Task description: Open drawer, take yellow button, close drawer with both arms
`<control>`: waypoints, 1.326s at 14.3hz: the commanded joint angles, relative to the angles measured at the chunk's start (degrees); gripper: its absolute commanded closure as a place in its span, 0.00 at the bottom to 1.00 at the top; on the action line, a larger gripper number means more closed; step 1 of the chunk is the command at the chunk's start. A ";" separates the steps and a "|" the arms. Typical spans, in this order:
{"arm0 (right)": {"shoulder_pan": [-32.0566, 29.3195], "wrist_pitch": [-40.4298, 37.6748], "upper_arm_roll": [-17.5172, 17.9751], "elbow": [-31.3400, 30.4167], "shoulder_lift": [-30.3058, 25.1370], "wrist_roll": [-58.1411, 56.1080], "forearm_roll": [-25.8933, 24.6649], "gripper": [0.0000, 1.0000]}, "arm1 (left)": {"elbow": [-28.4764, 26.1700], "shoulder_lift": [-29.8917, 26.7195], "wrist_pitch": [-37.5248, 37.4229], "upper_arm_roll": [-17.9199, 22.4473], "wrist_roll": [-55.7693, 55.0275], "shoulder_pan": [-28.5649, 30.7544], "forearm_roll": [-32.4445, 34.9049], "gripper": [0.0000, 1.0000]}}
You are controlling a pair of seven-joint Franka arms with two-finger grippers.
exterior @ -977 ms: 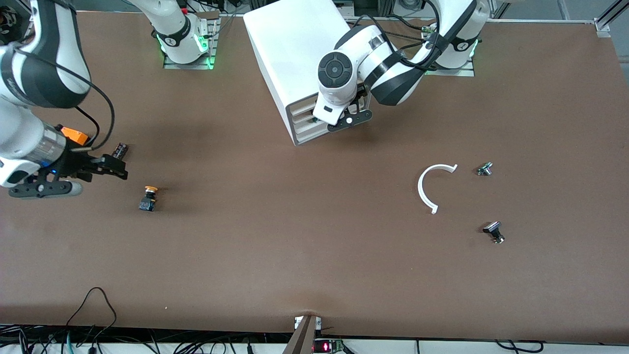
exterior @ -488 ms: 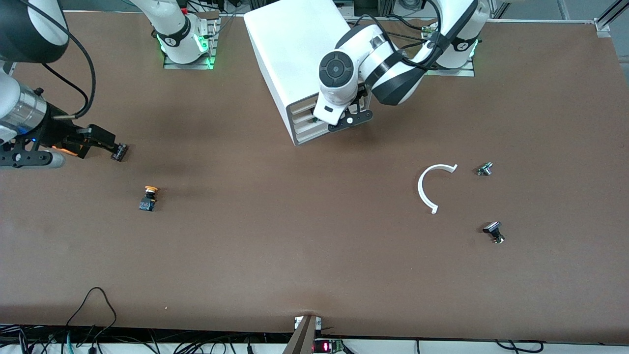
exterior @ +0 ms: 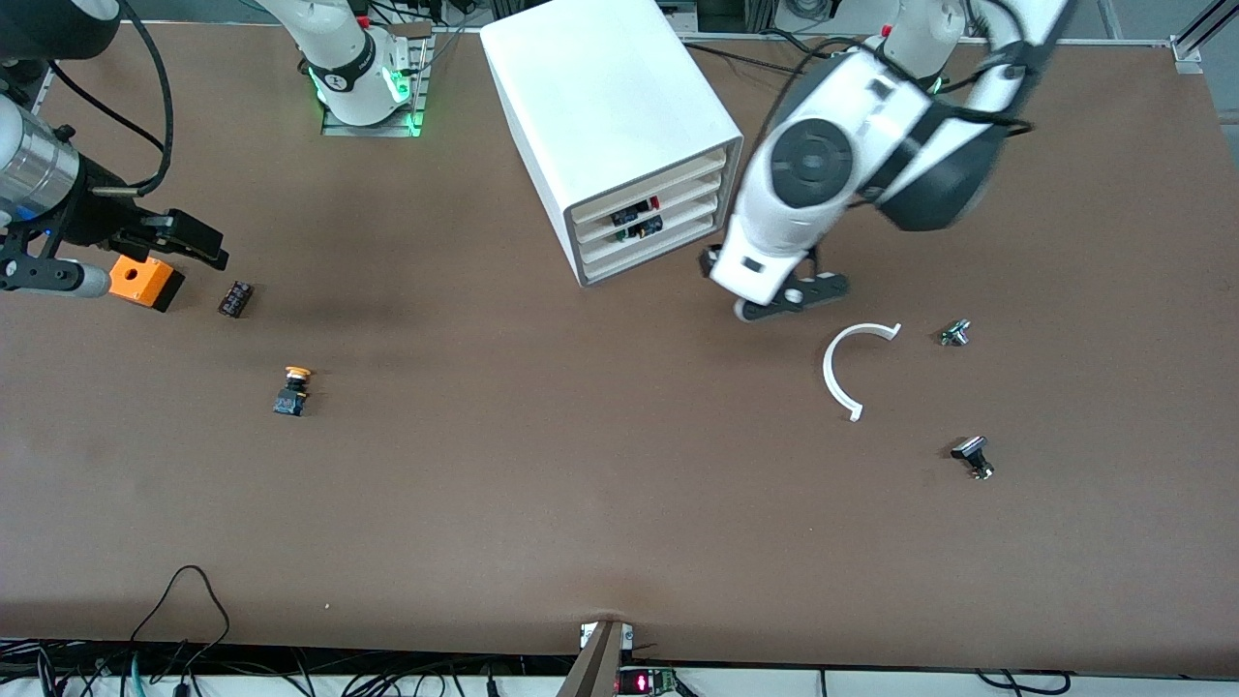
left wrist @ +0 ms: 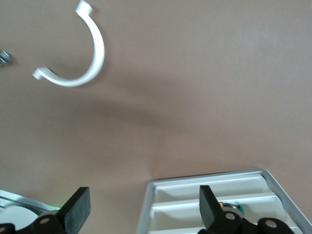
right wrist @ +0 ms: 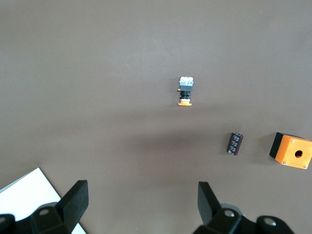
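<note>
Front view step: we judge the drawer (exterior: 650,232) shut, button (exterior: 292,390) lying out on the surface (exterior: 581,465).
Left claw (left wrist: 141,209): open, empty, over bare surface.
Right claw (right wrist: 141,204): open, empty; next we retire.

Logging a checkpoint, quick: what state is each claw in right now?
Left claw: open, holding nothing, over the table beside the cabinet.
Right claw: open, holding nothing, above bare table.
</note>
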 commanded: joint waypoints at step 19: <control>-1.57 0.10 3.29 0.22 -2.59 -0.05 -3.01 0.01 | -12.40 -23.98 7.02 25.57 52.76 8.09 -5.98 0.01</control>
